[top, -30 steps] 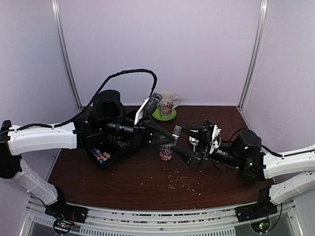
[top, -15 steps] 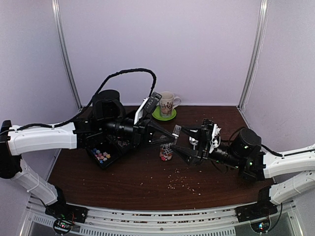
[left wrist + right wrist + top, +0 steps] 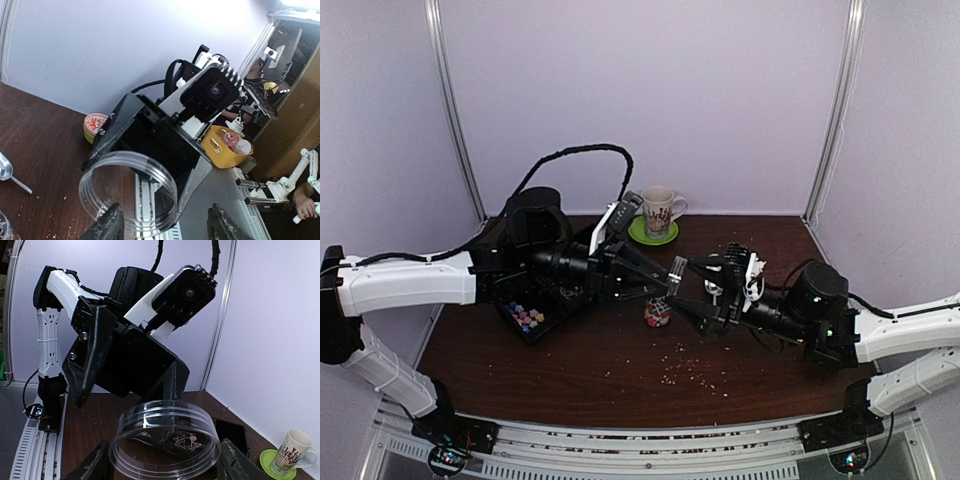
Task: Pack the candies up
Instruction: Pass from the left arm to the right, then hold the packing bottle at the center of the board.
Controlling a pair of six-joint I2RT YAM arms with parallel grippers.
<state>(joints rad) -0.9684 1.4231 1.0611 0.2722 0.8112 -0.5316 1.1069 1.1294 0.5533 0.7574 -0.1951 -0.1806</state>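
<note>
Candies [image 3: 527,318] sit in the black tray [image 3: 548,300], well left of both hands. Right hand [image 3: 165,460] grips a clear round container [image 3: 165,435], left hand [image 3: 165,225] is open.

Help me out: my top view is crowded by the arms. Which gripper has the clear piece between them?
Observer: The right gripper; in its wrist view, its fingers touch both sides of the clear lid.
Operator: Is the left gripper clamped on it too?
Observer: No. The left wrist view shows the left gripper open, a gap between the lid and one finger.
Operator: Anything else nearby I can't see?
Observer: A metal spoon lies on the table, at the left edge of the left wrist view.
</note>
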